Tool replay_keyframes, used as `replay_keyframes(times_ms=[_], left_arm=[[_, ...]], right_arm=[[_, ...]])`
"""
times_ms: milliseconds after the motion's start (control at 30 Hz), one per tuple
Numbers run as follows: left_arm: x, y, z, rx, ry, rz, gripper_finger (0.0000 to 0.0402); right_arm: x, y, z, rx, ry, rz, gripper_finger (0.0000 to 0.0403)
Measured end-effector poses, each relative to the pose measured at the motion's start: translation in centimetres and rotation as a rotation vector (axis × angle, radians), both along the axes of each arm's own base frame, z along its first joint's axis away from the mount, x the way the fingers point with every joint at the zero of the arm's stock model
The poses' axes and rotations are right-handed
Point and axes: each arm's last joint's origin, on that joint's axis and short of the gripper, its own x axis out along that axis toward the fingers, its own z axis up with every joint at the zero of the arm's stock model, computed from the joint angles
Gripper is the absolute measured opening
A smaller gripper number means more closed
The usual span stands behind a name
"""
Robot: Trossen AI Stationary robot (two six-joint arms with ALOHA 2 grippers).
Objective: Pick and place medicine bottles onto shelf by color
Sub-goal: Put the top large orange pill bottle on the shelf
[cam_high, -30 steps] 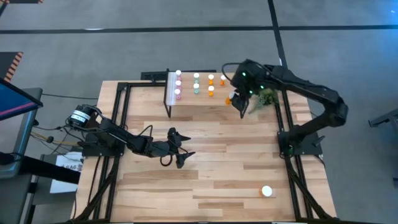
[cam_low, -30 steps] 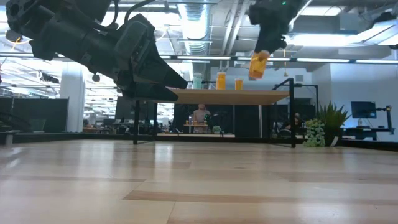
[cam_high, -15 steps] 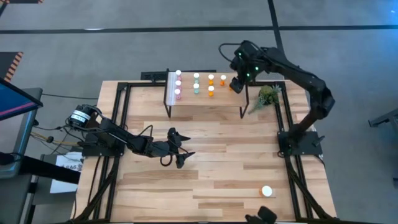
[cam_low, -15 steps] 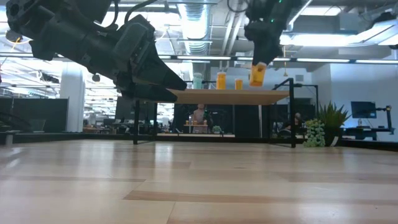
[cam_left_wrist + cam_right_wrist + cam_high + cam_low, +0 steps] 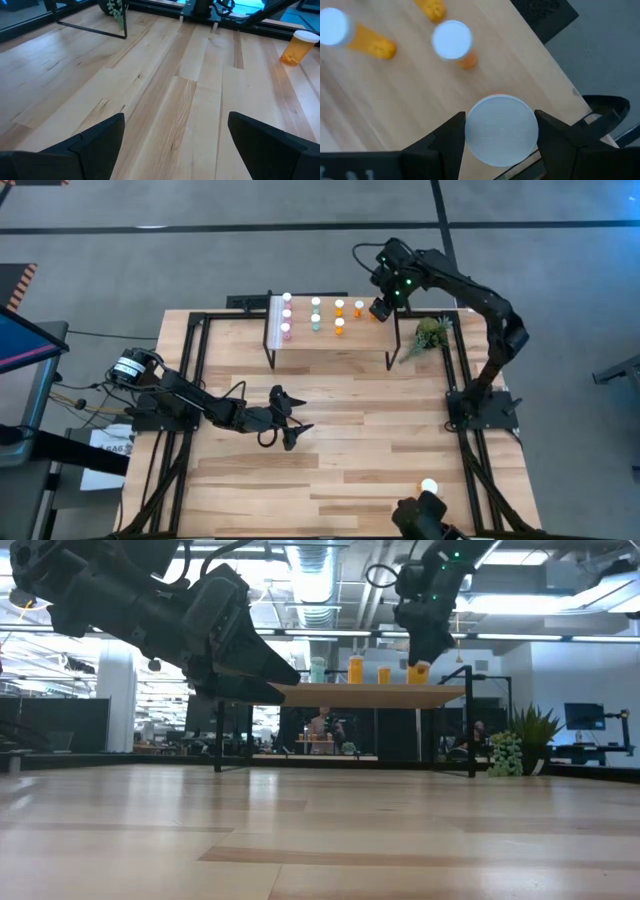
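The right hand (image 5: 420, 652) grips an orange bottle (image 5: 418, 671) on the shelf (image 5: 360, 695); no writing is readable. The left hand (image 5: 290, 425) is spread wide.

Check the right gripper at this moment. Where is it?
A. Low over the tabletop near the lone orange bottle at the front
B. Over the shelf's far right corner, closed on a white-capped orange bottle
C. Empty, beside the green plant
B: in the right wrist view the right gripper has a finger on each side of the wide orange bottle, whose base meets the shelf in the low view.
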Motion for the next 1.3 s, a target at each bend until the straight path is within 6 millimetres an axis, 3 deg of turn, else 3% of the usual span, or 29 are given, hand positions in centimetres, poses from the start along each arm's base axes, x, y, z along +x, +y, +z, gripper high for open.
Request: replay_keyframes(times_ms=[300, 967, 1300], left_arm=[[0.06, 0.32, -0.02, -0.001, 0.002, 0.012, 0.0344], [0.06, 0.31, -0.02, -0.003, 0.002, 0.012, 0.0344], [0.06, 0.31, -0.02, -0.004, 0.001, 0.012, 0.0344]], right_arm=[[-0.57, -0.92, 0.2, -0.034, -0.02, -0.024, 0.0229], [-0.53, -0.94, 0.22, -0.034, -0.024, -0.029, 0.023], [-0.53, -0.94, 0.22, -0.033, -0.025, -0.031, 0.0255]])
